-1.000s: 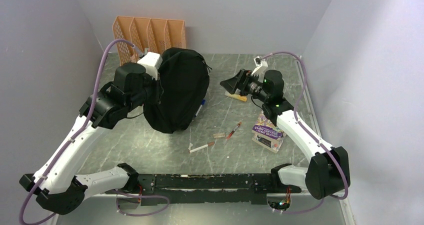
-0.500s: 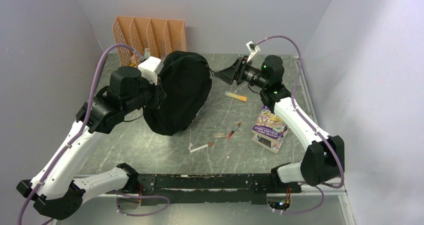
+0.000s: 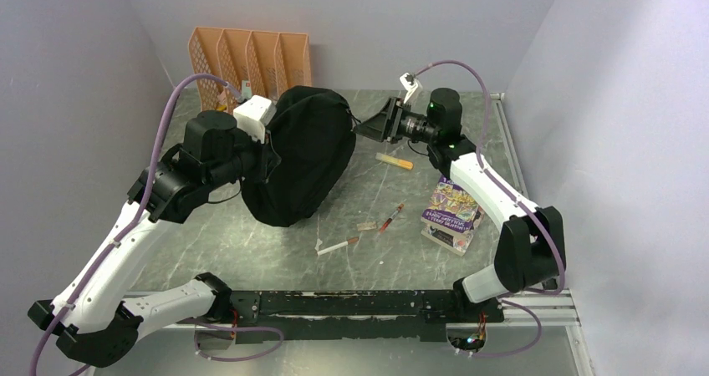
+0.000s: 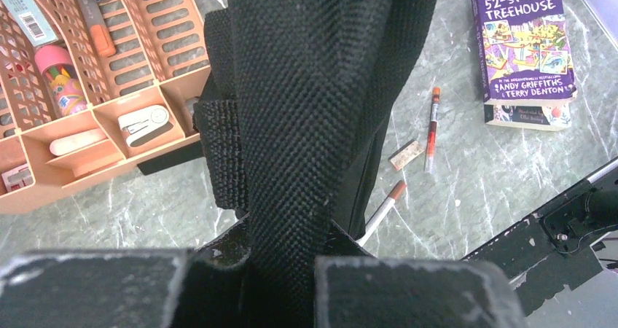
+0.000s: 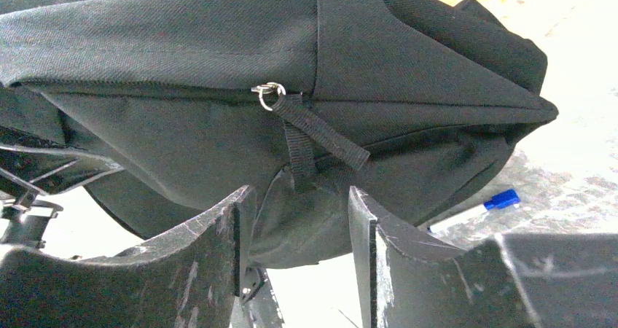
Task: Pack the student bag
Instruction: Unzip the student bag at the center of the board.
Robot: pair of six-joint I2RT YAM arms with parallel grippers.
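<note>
The black student bag [image 3: 301, 154] stands tilted in the middle-left of the table. My left gripper [image 3: 266, 152] is shut on a woven black strap [image 4: 306, 124] of the bag at its left side and holds it up. My right gripper [image 3: 368, 127] is open at the bag's upper right edge. In the right wrist view its fingers [image 5: 218, 248] stand either side of the black zipper pull strap [image 5: 310, 135], which hangs from a metal ring [image 5: 268, 93]; they are not closed on it. A purple book [image 3: 449, 215] lies at the right.
An orange desk organiser [image 3: 251, 58] with small items stands behind the bag. A red pen [image 3: 390, 217], a white pen [image 3: 338, 246], an eraser [image 3: 366, 225] and a yellow marker [image 3: 395, 161] lie on the table. A blue-capped pen [image 5: 474, 210] lies under the bag.
My right gripper has moved left and away from me, from above the yellow marker up to the bag's upper right edge. The bag has tilted slightly; my left gripper keeps hold of the strap.
</note>
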